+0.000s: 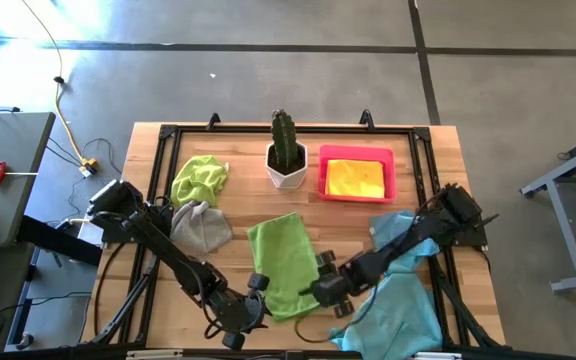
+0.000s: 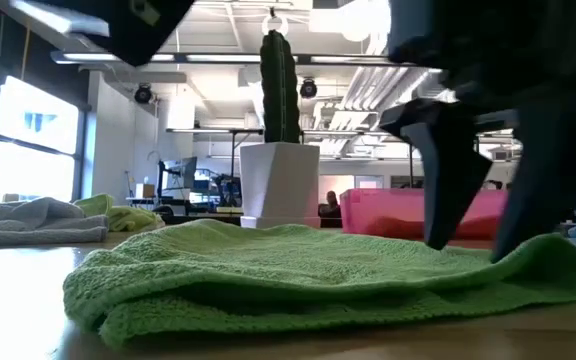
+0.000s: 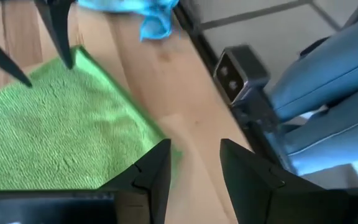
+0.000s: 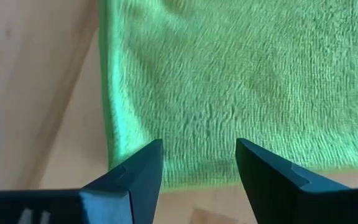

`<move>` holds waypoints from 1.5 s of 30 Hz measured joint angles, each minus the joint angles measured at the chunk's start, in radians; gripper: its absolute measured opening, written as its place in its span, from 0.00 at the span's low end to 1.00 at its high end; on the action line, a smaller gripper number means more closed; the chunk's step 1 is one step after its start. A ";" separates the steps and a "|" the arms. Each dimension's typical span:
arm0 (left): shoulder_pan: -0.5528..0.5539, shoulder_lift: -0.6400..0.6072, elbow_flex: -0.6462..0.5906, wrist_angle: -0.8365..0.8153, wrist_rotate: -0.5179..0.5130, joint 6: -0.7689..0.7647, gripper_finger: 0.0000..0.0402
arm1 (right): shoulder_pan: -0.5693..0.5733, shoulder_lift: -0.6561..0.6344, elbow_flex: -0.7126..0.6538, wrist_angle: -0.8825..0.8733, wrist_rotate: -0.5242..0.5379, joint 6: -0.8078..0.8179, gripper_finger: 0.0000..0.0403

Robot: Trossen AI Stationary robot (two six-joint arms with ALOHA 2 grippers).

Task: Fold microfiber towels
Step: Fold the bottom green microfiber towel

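Wooden table carries all my work. At its centre I see the folded green towel lying flat. My left gripper is at about 7 o'clock of this towel, fingers apart, holding nothing. My right gripper is at 4 o'clock, just over the towel's edge, fingers also apart and empty. A blue towel lies at 4 o'clock, farther out

Two lime green towels; one grey towel; one yellow towel; light blue towels, count unclear; one pink tray; one cactus pot.
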 joint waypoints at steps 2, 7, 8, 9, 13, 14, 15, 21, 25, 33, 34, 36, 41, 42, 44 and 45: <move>0.002 0.034 0.000 0.020 -0.011 0.001 0.32 | 0.031 0.000 0.000 -0.010 0.040 -0.036 0.49; 0.003 0.126 0.000 0.069 -0.041 0.019 0.32 | 0.067 -0.002 0.000 -0.002 0.052 -0.089 0.49; 0.003 0.142 -0.001 0.085 -0.044 0.019 0.32 | 0.068 -0.005 0.000 0.003 0.056 -0.072 0.49; 0.003 0.157 -0.001 0.106 -0.045 0.019 0.32 | 0.069 -0.009 0.000 0.012 0.063 -0.051 0.49; 0.003 0.200 0.000 0.192 -0.047 0.019 0.32 | 0.067 -0.026 0.000 0.021 0.073 0.023 0.49; 0.003 0.207 0.000 0.203 -0.047 0.019 0.32 | 0.068 -0.031 0.000 0.013 0.071 0.034 0.49; 0.003 0.212 0.000 0.206 -0.049 0.019 0.32 | 0.069 -0.036 0.000 0.000 0.067 0.036 0.49; 0.008 0.220 0.000 0.208 -0.061 0.011 0.32 | 0.108 -0.044 0.000 -0.116 -0.013 0.006 0.49; 0.021 0.220 0.000 0.207 -0.024 -0.032 0.34 | 0.125 -0.044 0.000 -0.099 0.014 -0.022 0.49; 0.046 0.220 0.000 0.201 0.027 0.006 0.49 | 0.128 -0.044 0.000 -0.089 0.026 -0.020 0.49; 0.047 0.220 0.000 0.199 0.026 0.025 0.51 | 0.128 -0.044 0.000 -0.085 0.026 -0.026 0.49; 0.047 0.220 0.000 0.194 0.024 0.052 0.54 | 0.128 -0.044 0.000 -0.082 0.026 -0.052 0.49; 0.046 0.220 0.000 0.189 -0.007 0.066 0.58 | 0.128 -0.044 0.000 -0.037 0.021 -0.110 0.49; 0.046 0.220 0.000 0.189 -0.019 0.075 0.58 | 0.128 -0.044 0.000 -0.030 0.019 -0.118 0.49; 0.046 0.220 0.000 0.189 -0.034 0.081 0.58 | 0.128 -0.044 0.000 -0.025 0.016 -0.124 0.49; 0.046 0.220 0.000 0.190 -0.035 0.079 0.58 | 0.128 -0.044 0.000 -0.025 0.016 -0.124 0.49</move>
